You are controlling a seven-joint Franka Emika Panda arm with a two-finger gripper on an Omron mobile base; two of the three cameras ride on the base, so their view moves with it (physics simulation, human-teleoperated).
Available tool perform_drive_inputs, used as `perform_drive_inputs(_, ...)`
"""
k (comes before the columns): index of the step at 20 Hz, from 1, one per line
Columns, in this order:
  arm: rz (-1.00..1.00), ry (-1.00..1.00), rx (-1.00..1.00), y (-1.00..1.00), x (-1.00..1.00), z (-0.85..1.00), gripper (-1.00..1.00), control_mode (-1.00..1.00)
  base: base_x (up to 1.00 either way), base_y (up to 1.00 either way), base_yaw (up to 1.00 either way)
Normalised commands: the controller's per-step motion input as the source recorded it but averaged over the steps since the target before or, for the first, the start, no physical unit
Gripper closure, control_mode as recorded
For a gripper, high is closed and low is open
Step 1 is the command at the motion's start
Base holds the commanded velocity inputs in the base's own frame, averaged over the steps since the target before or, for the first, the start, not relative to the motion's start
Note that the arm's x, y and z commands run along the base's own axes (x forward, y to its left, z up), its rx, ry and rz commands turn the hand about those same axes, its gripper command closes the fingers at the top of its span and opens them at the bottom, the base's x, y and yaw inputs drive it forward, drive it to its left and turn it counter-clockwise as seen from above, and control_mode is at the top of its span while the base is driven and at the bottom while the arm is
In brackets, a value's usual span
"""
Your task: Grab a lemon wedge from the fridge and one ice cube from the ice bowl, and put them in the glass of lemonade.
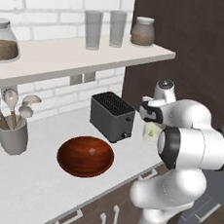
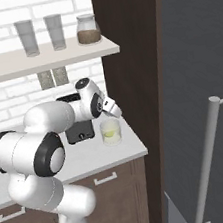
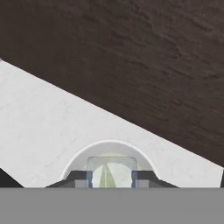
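Tumbler (image 2: 111, 132) of pale lemonade stands on the white counter (image 1: 33, 184), near its right end, between the toaster (image 1: 112, 116) and the dark brown cabinet wall (image 2: 125, 56). A small yellow-green lemon wedge (image 1: 153, 133) shows inside the glass in the left base view. The gripper (image 3: 111, 178) hangs right over the tumbler's mouth, pointing down at it. In the hand view the two dark fingertips (image 3: 81, 180) sit at the bottom edge with a clear, squarish ice cube (image 3: 111, 170) clamped between them, and the round rim of the glass with its pale liquid lies straight behind the cube. The jaws stand narrow, closed on the cube.

The ice bowl (image 1: 85, 155), wide, shallow and reddish-brown, rests on the counter left of the toaster, well apart from the tumbler. One small pale piece lies near its middle; I cannot tell what it is. A grey cup of wooden spoons and a whisk (image 1: 12, 125) stands further left by the brick wall.

On the shelf (image 1: 66, 55) above are two tall grey glasses (image 1: 92, 29) and a lidded jar (image 1: 143, 32) of brown stuff, with another jar (image 1: 4, 41) at the left end. The grey fridge (image 2: 198, 70) fills the right of the right base view, one slim bar handle (image 2: 209, 154) showing in front.
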Motion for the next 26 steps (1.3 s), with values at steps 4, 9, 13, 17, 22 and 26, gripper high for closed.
perform_drive_inputs(4,0.00,0.00,0.00,0.00,0.00,-0.10,1.00,-1.00,0.00,0.00,0.00)
perform_drive_inputs(9,0.00,0.00,0.00,0.00,0.00,-0.30,1.00,-1.00,0.00,0.00,0.00)
perform_drive_inputs(13,0.00,0.00,0.00,0.00,0.00,0.00,-1.00,-1.00,0.00,0.00,0.00)
perform_drive_inputs(17,0.00,0.00,0.00,0.00,0.00,0.00,-1.00,-1.00,0.00,0.00,0.00)
perform_drive_inputs(22,0.00,0.00,0.00,0.00,0.00,0.00,-1.00,-1.00,0.00,0.00,0.00)
perform_drive_inputs(26,0.00,0.00,0.00,-0.02,0.00,0.00,-1.00,-1.00,0.00,0.00,0.00)
